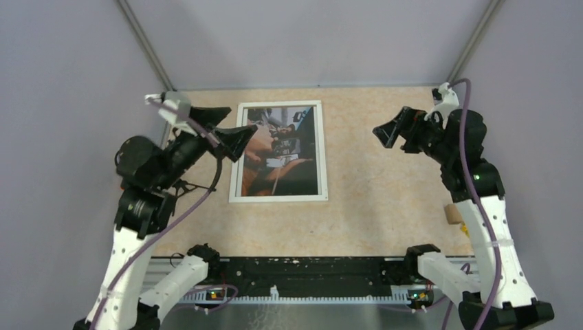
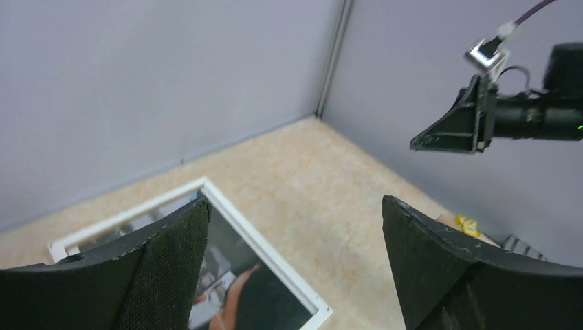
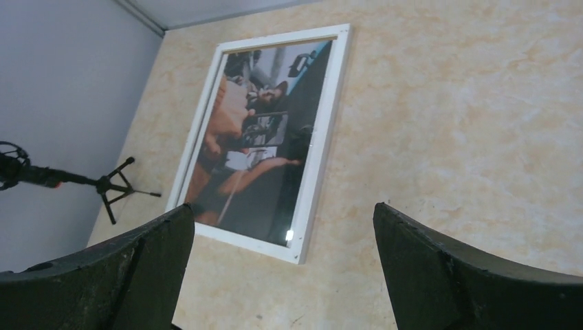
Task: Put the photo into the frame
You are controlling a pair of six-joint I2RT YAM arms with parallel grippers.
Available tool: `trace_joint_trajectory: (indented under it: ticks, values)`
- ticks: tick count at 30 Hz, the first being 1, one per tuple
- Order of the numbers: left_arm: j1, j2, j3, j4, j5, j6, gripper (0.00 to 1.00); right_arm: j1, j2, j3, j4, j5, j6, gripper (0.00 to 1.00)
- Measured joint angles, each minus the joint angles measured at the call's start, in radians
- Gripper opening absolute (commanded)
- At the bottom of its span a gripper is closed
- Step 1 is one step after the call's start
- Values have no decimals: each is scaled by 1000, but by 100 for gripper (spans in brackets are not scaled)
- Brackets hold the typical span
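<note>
My left gripper (image 1: pixel 230 130) and right gripper (image 1: pixel 399 130) gape, empty. The flimsy photo (image 1: pixel 282 151) seems seated, so I'd hold the stiff frame (image 1: pixel 278 198) at nine o'clock.

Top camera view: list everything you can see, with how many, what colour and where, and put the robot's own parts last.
frame: one, white, flat on the table, slightly left of centre
photo: one, dark with orange-brown and white patches, inside the frame
small object: one, tan-yellow, at the table's right edge by the right arm; too small to identify
table: one, beige marbled
walls: grey-lilac, on three sides
rail: one, black, along the near edge
cables: two, purple, one along each arm
left pincer: one, black, open, above the frame's left edge
right pincer: one, black, open, above the table's right side
</note>
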Motion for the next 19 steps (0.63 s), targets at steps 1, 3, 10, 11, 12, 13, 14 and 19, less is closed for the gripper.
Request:
trace_joint_trajectory:
  ticks: [1, 3, 10, 11, 12, 13, 14, 19]
  values:
    - [0, -37, 10, 11, 11, 0, 99, 0, -24, 6, -14, -18, 1, 99]
    - [0, -90, 37, 24, 18, 0, 99, 0, -76, 16, -35, -43, 0, 99]
    - [0, -204, 111, 60, 4, -1, 99, 0, -222, 118, -109, -86, 1, 99]
    - [0, -211, 113, 61, 1, -2, 99, 0, -230, 131, -114, -89, 2, 99]
    - [0, -213, 113, 62, -2, -3, 99, 0, -240, 140, -115, -90, 3, 99]
    - [0, -213, 114, 61, -3, -5, 99, 0, -248, 143, -118, -91, 5, 99]
    - [0, -211, 114, 59, -3, -5, 99, 0, -258, 143, -121, -93, 8, 99]
    - [0, -209, 114, 35, -10, -8, 99, 0, -294, 142, -127, -100, 17, 99]
